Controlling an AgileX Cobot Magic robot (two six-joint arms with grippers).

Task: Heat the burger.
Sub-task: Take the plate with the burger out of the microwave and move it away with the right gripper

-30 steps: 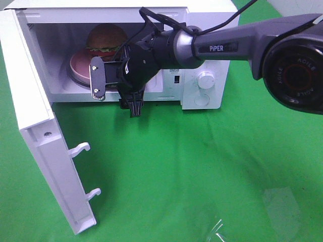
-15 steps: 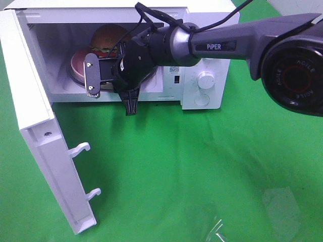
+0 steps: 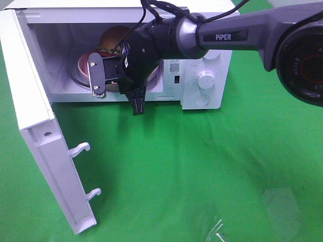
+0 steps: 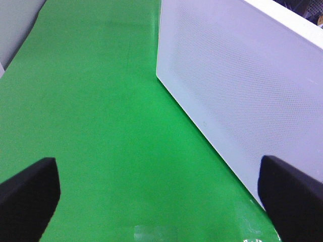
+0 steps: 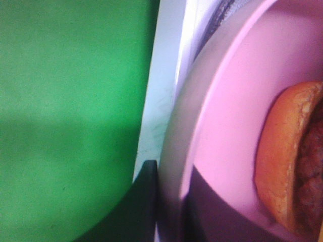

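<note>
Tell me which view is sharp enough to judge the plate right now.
Exterior high: crisp, but the right gripper hides much of the plate. Right wrist: very close, soft focus, plate rim and burger blurred, dark shadow near the finger. Left wrist: only microwave door and cloth.

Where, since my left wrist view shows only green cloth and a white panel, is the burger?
Observer: The burger is inside the microwave, on a pink plate.
Operator: Is the door shut?
Observer: No, the microwave door stands wide open, on the left of the exterior high view.
Operator: And the right tool?
Observer: The right tool reaches into the cavity. Its fingers sit either side of the pink plate's rim, apparently pinching it.
</note>
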